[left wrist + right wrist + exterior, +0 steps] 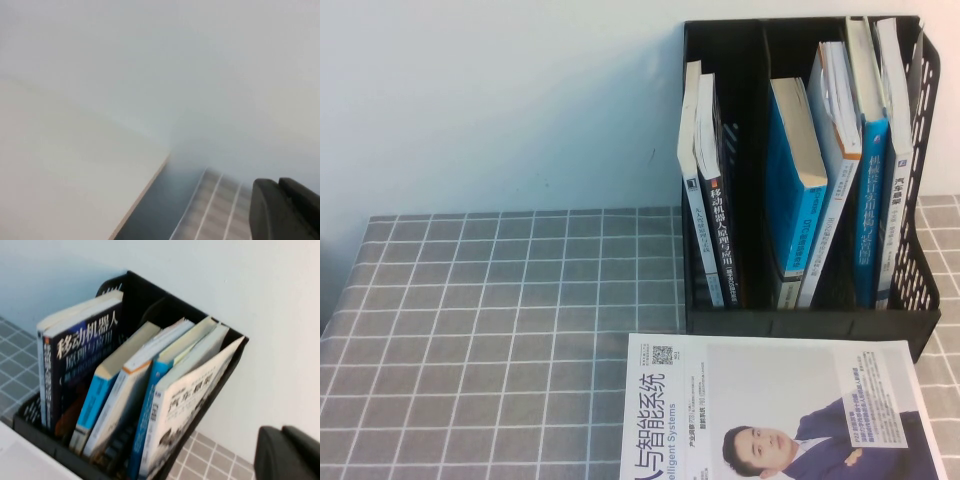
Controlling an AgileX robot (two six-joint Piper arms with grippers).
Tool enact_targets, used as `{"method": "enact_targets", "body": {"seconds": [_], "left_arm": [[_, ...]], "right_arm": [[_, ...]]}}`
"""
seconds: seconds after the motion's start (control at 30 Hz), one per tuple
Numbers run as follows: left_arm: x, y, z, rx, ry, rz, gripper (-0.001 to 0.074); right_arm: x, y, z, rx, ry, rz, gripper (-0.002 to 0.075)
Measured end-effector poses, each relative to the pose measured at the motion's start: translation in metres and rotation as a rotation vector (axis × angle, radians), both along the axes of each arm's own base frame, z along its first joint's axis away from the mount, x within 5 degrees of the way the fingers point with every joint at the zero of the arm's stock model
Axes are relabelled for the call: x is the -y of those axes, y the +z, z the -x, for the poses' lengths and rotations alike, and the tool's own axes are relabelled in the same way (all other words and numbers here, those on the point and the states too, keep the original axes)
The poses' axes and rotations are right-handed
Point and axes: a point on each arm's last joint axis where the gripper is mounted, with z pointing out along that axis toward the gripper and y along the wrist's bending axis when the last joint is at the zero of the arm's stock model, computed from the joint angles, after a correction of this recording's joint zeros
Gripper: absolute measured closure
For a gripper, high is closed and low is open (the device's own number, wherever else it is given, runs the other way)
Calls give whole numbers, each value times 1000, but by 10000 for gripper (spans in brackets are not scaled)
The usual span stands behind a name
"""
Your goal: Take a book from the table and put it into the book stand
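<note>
The tall black plastic book stand (910, 290) with perforated side walls stood at about two o'clock on the grey cloth worktop (500, 330) with its white grid lines. The large thin white-covered book (192, 405) with the black Chinese title and grey car-part pictures stood upright in the stand's outermost slot at the right end, leaning beside a blue-spined book (150, 415). A dark-covered book (80, 360) and a pale one stood in the far left slot. A white magazine showing a suited man (770, 410) lay flat on the worktop at about five o'clock, just before the stand. Only a black edge of the left end effector (285, 210) and the right end effector (287, 452) appeared in the wrist views; whether either was spread or pressed together could not be told.
</note>
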Motion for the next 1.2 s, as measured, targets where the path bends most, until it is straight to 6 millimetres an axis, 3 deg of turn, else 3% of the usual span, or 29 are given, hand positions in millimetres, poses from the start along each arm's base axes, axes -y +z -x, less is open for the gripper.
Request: {"method": "enact_targets", "body": {"seconds": [0.23,0.4,0.6,0.77,0.97,1.2], "left_arm": [[21,-86,-59,135,-179,-267,737],[36,-139,-78,105,-330,-532,738],[34,-151,-80,88,-330,-394,738],[31,-155,-80,75,-292,-274,738],[31,-157,-80,65,-297,-220,738],[39,-176,-78,-131,-403,-164,738]], "right_arm": [[6,-62,54,132,-71,-5,729],[8,-106,86,244,-109,-51,729],[10,-147,97,286,-136,-77,729],[13,-161,88,318,-172,-76,729],[17,-163,83,392,-216,-124,729],[28,-206,70,274,-406,-204,729]]}}
